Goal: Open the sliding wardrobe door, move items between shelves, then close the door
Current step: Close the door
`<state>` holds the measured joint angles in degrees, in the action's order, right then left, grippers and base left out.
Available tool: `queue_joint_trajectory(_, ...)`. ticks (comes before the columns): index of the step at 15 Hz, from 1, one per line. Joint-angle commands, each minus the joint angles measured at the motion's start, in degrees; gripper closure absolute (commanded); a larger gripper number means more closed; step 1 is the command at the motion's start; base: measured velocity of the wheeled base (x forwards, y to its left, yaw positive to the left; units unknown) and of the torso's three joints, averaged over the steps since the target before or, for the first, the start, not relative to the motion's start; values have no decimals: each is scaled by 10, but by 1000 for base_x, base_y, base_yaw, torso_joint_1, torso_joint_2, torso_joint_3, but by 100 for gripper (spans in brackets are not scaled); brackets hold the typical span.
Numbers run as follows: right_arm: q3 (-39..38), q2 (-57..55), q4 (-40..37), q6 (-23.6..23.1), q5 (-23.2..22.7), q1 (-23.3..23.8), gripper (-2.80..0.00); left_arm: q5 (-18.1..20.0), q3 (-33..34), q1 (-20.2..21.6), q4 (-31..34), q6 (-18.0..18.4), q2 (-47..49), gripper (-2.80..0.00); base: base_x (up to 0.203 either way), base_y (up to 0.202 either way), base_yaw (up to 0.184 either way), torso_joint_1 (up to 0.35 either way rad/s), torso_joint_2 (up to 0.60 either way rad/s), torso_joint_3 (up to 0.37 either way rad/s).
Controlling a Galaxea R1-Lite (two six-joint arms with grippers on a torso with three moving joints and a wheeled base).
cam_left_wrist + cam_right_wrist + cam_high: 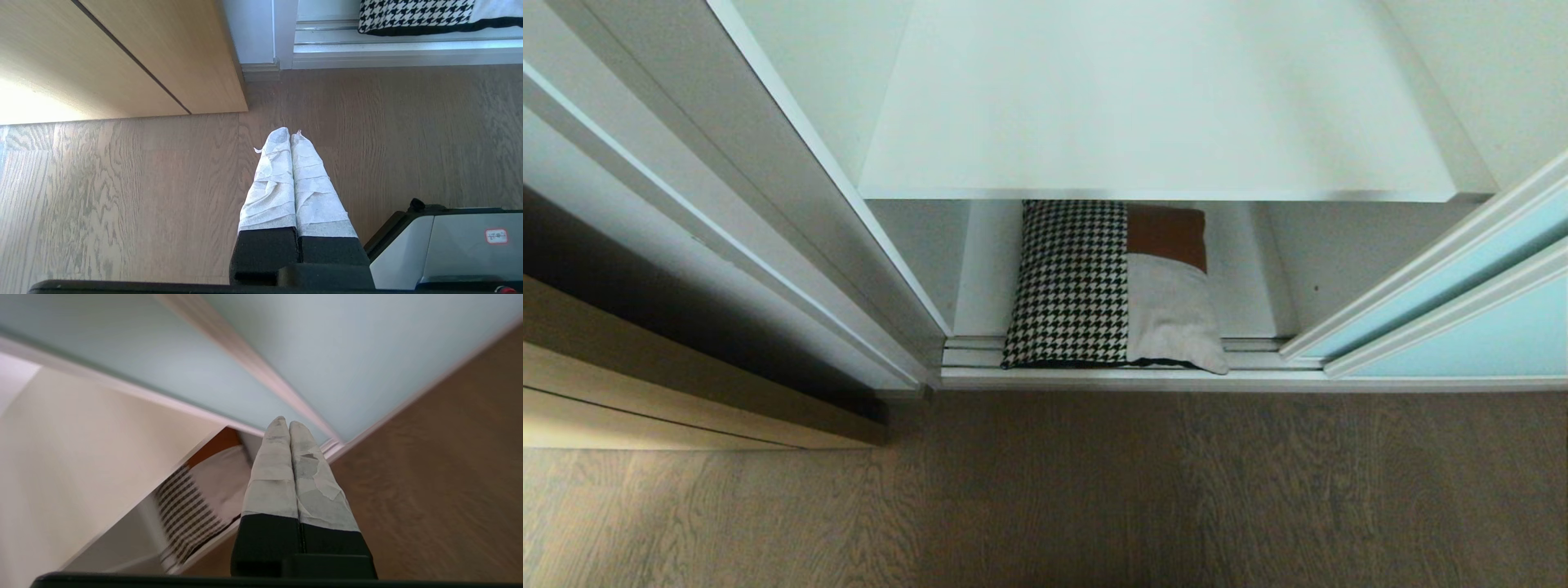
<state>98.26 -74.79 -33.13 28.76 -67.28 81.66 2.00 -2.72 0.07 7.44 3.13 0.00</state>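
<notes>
Wood-grain floor (1094,490) fills the near part of our head view, neither arm showing there. Beyond it the wardrobe stands open: the sliding wardrobe door (1462,302), pale aqua glass in a thin light frame, is pushed off to the right, leaving the opening clear. Our patchwork cushion (1107,286) lies flat on the bottom shelf (988,278), its front edge reaching out over the door track (968,353); the upper shelf (1152,106) above it is bare. Left gripper (290,136) hangs parked over the floor near the light wooden cabinet front (122,53), wrapped fingers pressed together, holding nothing. Right gripper (284,424) is close in front of the door's lower corner, fingers also pinched together and empty, cushion down beside it. We judge the door-opening step done; whether the cushion already changed shelves we cannot tell from this. Closing the door is left, and the cushion edge on the track may block it.
</notes>
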Motion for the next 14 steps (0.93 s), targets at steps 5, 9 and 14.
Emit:
queue_joint_trajectory(5, -1, -40, 30, 3, -32, -7, 0, 0, 0, 0, 0, 0, 1, 0, 0, 0, 0, 0, 0, 0)
queue_joint_trajectory(9, 7, -61, 35, 3, -31, -44, 0, 0, 0, 0, 0, 0, 1, 0, 0, 0, 0, 0, 0, 0)
queue_joint_trajectory(14, 10, -85, 41, 3, -14, -97, 0, 0, 0, 0, 0, 0, 1, 0, 0, 0, 0, 0, 0, 0)
